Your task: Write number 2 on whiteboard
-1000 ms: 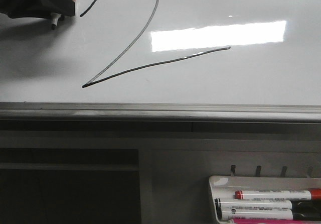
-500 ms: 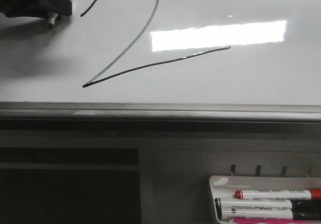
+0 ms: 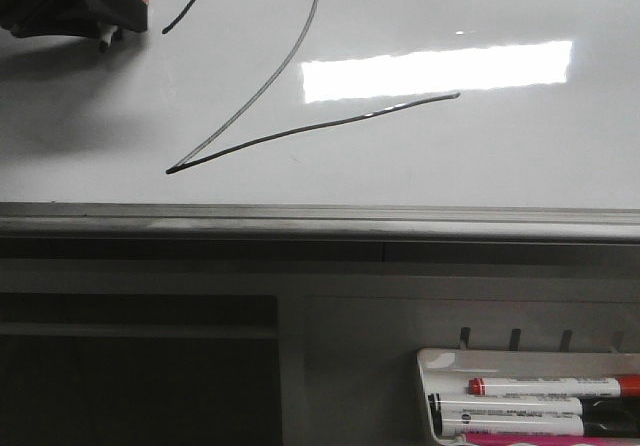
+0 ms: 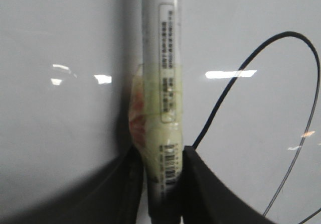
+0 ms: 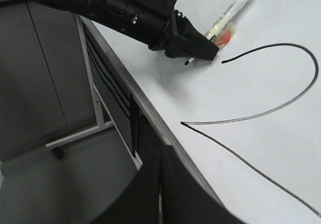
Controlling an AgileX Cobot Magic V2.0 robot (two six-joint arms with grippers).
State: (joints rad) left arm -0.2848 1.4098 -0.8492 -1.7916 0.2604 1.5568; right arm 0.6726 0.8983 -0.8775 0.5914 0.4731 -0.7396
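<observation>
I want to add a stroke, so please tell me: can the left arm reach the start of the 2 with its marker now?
Probably yes. The left gripper holds the marker, whose tip sits just beside the start of the 2. Nothing lies between them on the whiteboard.

A small white tray (image 3: 428, 386) is seen down in the corner, with red, black and pink markers (image 3: 545, 387) laid side by side inside.
</observation>
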